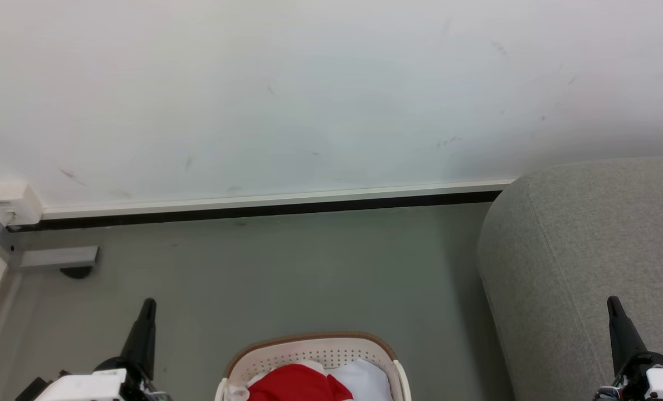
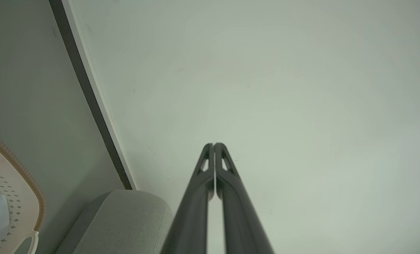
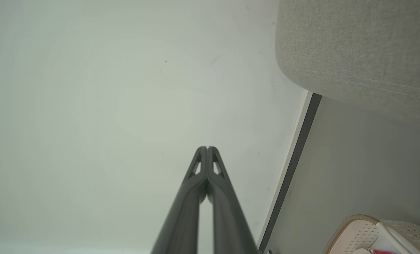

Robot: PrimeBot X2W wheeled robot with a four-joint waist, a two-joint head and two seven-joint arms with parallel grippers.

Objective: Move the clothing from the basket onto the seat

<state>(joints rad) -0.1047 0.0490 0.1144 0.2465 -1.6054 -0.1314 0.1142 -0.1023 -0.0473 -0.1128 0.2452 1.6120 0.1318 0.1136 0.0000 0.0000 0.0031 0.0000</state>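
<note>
Two empty pincers stood closed tip to tip: the left gripper [image 2: 213, 145] and the right gripper [image 3: 207, 148]. The red jersey [image 1: 298, 387] lay in the laundry basket [image 1: 309, 341], near the grey sofa [image 1: 588, 239].

Even, diffuse indoor light, moderately bright.
Head view sharp; a soft shadow lies on the floor [image 1: 465, 289] beside the seat [image 1: 588, 250]. In the left wrist view the skirting [image 2: 89, 98] bows and the basket [image 2: 9, 183] at the edge blurs.
</note>
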